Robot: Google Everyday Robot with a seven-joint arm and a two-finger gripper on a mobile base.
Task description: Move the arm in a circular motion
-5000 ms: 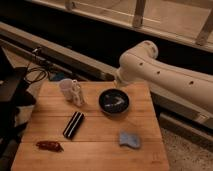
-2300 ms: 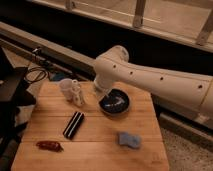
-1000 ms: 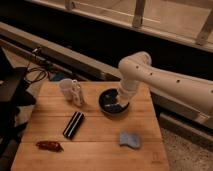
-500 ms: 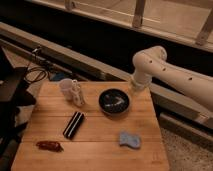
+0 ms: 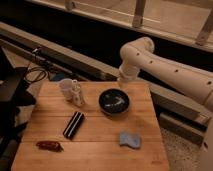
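The large glossy white arm [image 5: 165, 70] reaches in from the right. Its bulbous elbow [image 5: 134, 54] stands above the far edge of the wooden table [image 5: 100, 152]. Small dark dots run along its side. The gripper [image 5: 122, 83] hangs in shadow below the elbow, just behind the black bowl [image 5: 114, 101] and above the table's back edge. It holds nothing that I can see.
On the table are a white cup and bottle [image 5: 72, 91], a black oblong can [image 5: 73, 124], a red-brown item [image 5: 49, 145] and a blue sponge [image 5: 130, 140]. Cables [image 5: 34, 70] and dark gear [image 5: 10, 97] lie at the left. A ledge with railing posts runs behind.
The arm swung left over the bowl, then back right past the table's edge. In the last half second its elbow has moved left and slightly up again.
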